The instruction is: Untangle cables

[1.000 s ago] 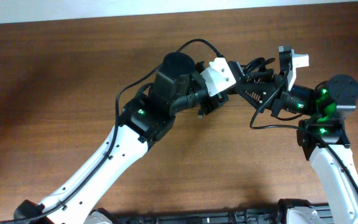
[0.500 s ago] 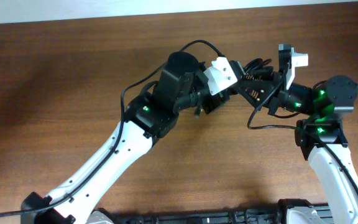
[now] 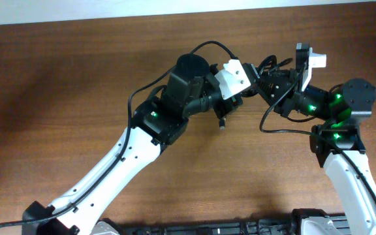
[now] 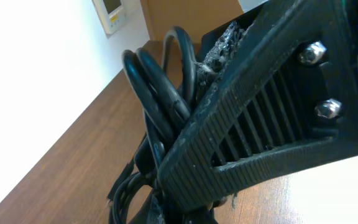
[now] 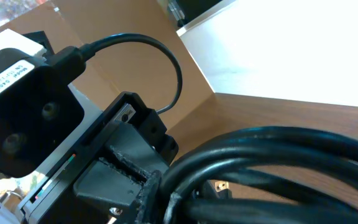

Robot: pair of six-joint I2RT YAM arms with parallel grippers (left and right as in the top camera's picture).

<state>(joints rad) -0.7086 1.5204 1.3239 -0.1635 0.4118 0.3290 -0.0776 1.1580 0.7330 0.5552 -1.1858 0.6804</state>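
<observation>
The cables (image 3: 268, 68) are a bunch of thin black cords held up between the two arms above the table. My left gripper (image 3: 253, 83) is shut on them from the left. In the left wrist view the cords' loops (image 4: 160, 93) stick out beside its ribbed finger (image 4: 260, 124). My right gripper (image 3: 271, 79) comes in from the right and is shut on the same bunch. Several cords (image 5: 272, 155) run across its jaws in the right wrist view. A small plug (image 3: 222, 124) hangs below the left gripper.
A thick black lead (image 3: 207, 46) arcs over the left wrist. Another black lead (image 3: 282, 131) loops under the right wrist. The brown table (image 3: 57, 85) ends at a white strip well behind the grippers. A black rail (image 3: 240, 228) lies along the near edge.
The right gripper has closed on the bunch. The left wrist has shifted slightly right, and the hanging plug has swung right.
</observation>
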